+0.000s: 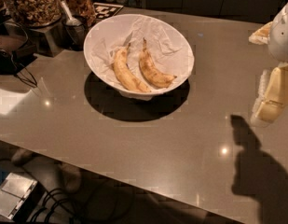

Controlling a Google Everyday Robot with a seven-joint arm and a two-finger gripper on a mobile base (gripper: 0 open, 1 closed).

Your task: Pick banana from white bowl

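Since the claw [270, 97] hangs out at 3 o'clock in my view, above the surface [148, 143] and well apart from the white bowl [134, 18], I judge the reach has not yet begun. Only part of it shows at the edge, but it is fully open.

The bowl sits toward 12 o'clock, lined with crumpled paper [164, 38] that cradles two fruits side by side, both stems pointing to 12. The banana [153, 71] I want is the strongly curved, brown-speckled one on the bowl's 3 o'clock side. The paler banana [125, 71], slimmer and straighter, lies just beside it at 9 o'clock; I cannot tell if they touch.

That layout suits me. The target is on the side nearer the claw, so I could come over the rim without crossing its neighbour. It rests on the sloping wall, so I would expect a tilted grasp across its middle. The jars [34, 3] at 10 o'clock stand off that path.
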